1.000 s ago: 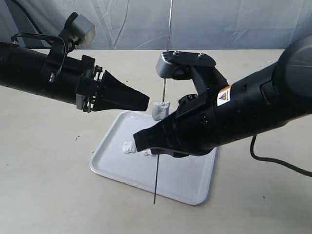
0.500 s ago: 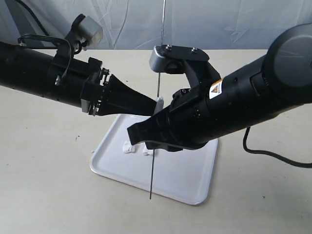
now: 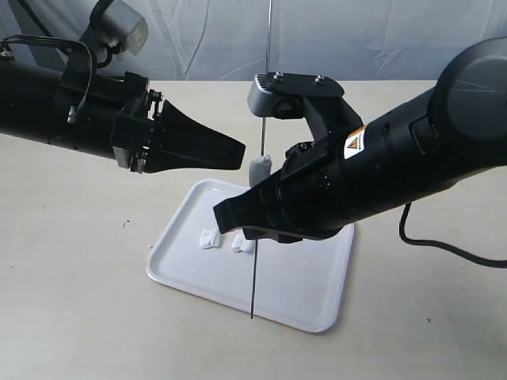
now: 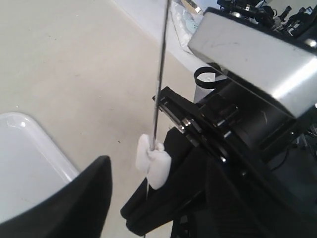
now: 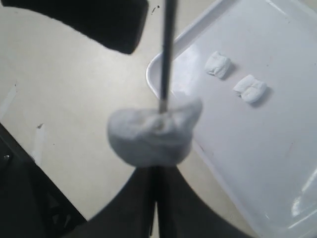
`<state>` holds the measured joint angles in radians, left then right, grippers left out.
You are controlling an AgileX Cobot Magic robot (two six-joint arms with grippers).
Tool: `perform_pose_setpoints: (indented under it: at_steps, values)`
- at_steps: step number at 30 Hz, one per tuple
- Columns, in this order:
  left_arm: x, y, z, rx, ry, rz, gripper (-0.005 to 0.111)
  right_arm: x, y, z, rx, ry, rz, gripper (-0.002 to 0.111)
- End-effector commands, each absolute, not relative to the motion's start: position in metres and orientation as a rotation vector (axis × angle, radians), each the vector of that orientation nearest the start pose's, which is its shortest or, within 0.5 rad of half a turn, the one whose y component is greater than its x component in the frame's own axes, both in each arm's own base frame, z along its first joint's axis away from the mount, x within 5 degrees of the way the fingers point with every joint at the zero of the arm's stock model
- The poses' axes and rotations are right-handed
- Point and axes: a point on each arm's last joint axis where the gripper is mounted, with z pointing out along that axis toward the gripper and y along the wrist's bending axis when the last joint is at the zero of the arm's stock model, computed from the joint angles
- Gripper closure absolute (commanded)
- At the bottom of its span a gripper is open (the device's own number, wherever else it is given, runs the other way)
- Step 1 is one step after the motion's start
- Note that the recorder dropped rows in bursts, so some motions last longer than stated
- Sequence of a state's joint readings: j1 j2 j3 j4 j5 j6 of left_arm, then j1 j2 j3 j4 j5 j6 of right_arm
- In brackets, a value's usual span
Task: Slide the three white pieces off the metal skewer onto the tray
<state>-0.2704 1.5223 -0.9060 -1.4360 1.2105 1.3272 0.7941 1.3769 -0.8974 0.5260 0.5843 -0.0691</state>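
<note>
My right gripper [image 3: 238, 222] is shut on the metal skewer [image 3: 265, 119] and holds it nearly upright over the tray [image 3: 305, 297]. One white piece [image 3: 260, 168] is threaded on the rod just above the right fingers; the right wrist view shows this piece [image 5: 156, 131] against the shut fingertips. Two white pieces [image 3: 210, 237] [image 3: 242, 244] lie on the tray. My left gripper [image 3: 238, 154] is open, level with the threaded piece [image 4: 153, 161], which sits in front of its spread fingers [image 4: 79, 198].
The tray rests on a beige tabletop [image 3: 71, 301] in front of a pale cloth backdrop [image 3: 380, 39]. The skewer's lower tip [image 3: 252, 315] hangs just above the tray's near rim. The right arm's bulky body [image 3: 412, 174] fills the space right of the tray.
The left gripper went in to the threaded piece half a second ago, then drew back up and to the left. The piece stays on the skewer. The right arm shifted slightly.
</note>
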Motion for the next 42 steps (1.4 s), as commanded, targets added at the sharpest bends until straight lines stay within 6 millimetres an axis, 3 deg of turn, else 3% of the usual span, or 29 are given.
perform_pose_setpoints:
  at_steps: [1, 14, 20, 42]
  values:
    - [0.238, -0.154, 0.278, 0.921, 1.976, -1.507, 0.053, 0.179, 0.215, 0.265, -0.650, 2.531, 0.804, 0.109]
    - [0.241, -0.155, 0.278, 0.909, 1.945, -1.514, 0.053, 0.179, 0.217, 0.266, -0.617, 2.533, 0.835, 0.109]
    - [0.233, -0.167, 0.278, 0.979, 1.918, -1.531, 0.053, 0.180, 0.218, 0.267, -0.588, 2.530, 0.861, 0.109]
    - [0.233, -0.167, 0.277, 0.999, 1.918, -1.516, 0.056, 0.176, 0.217, 0.276, -0.549, 2.508, 0.924, 0.109]
